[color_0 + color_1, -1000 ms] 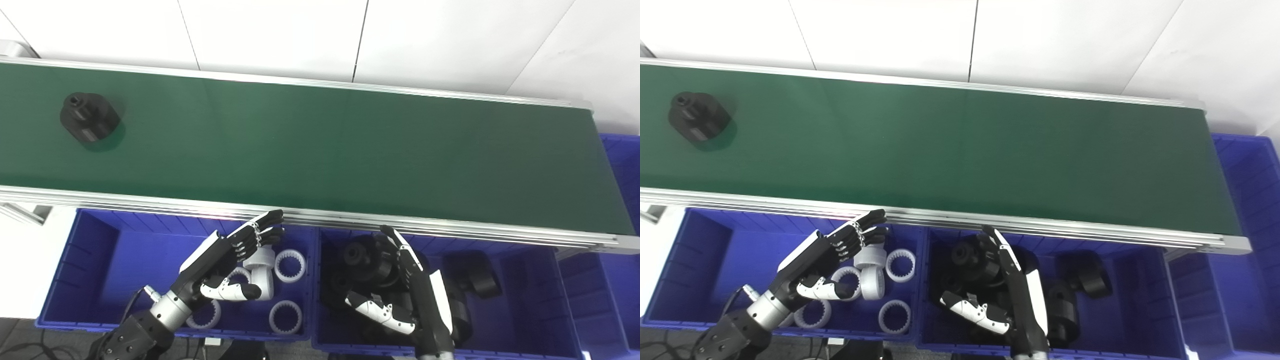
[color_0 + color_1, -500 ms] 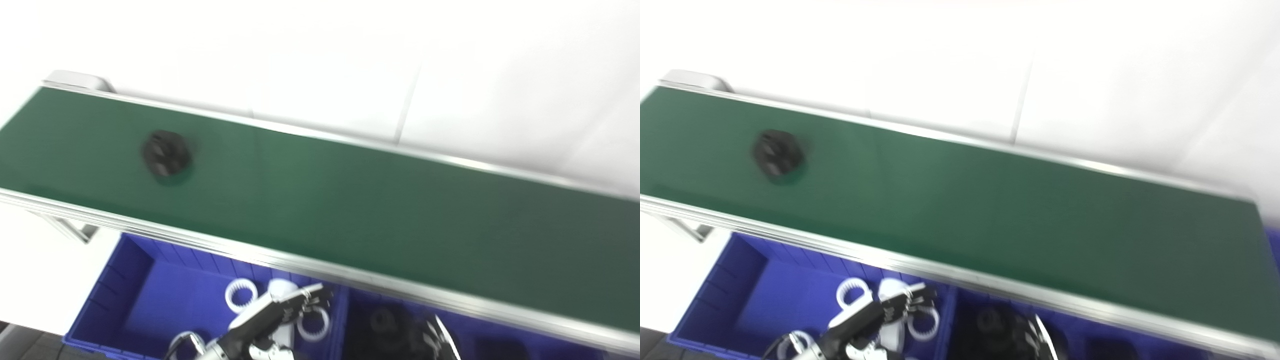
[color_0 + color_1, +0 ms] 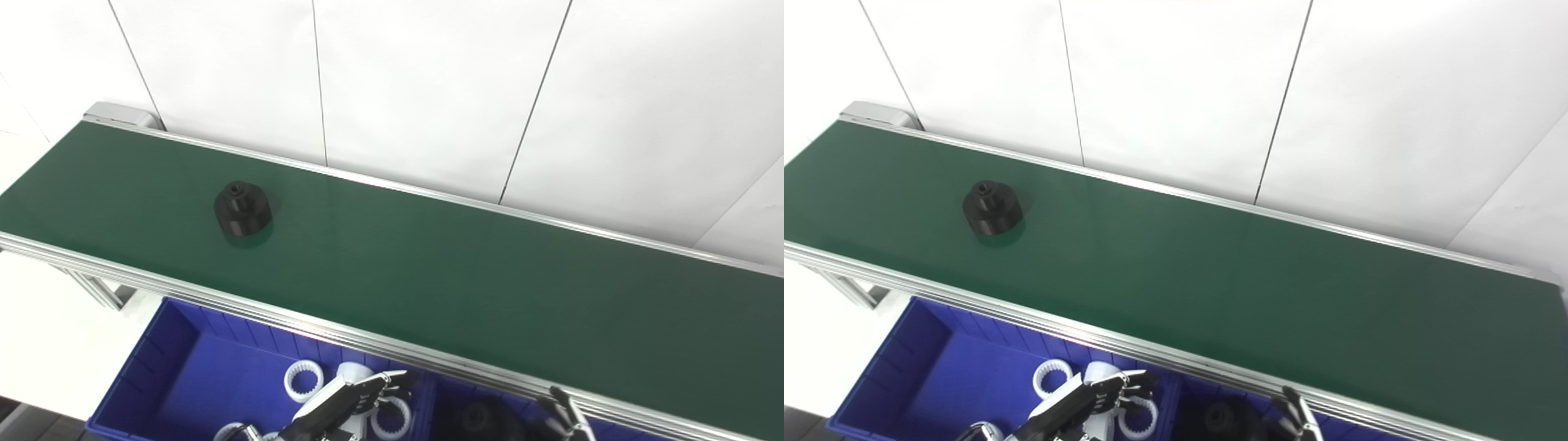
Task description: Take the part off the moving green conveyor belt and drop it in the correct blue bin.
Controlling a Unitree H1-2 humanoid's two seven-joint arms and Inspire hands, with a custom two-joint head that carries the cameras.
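Up and well to the left of both hands, the black part (image 3: 242, 209) stands on the green conveyor belt (image 3: 429, 269), nearer its left end than its middle, with nothing touching it. The left hand (image 3: 346, 404) hangs below the belt's near rail, over the left blue bin (image 3: 177, 367), which holds white toothed rings (image 3: 304, 380); its fingers are extended and apart, and it grips nothing. The right hand (image 3: 1295, 416) shows only its fingertips at the bottom edge, over the right blue bin (image 3: 1176, 398), where a black part (image 3: 1220, 420) of similar look lies; whether this hand is spread or closed cannot be told. The step in hand appears to be the wait before pickup: neither hand is over the belt. The next move calls for one hand to rise over the near rail and meet the part at a point ahead of it along the belt's travel, fingers spread wide enough to span its round body. Since the part is black, the right bin is judged the correct destination. A late reach risks closing behind the part or knocking it over.
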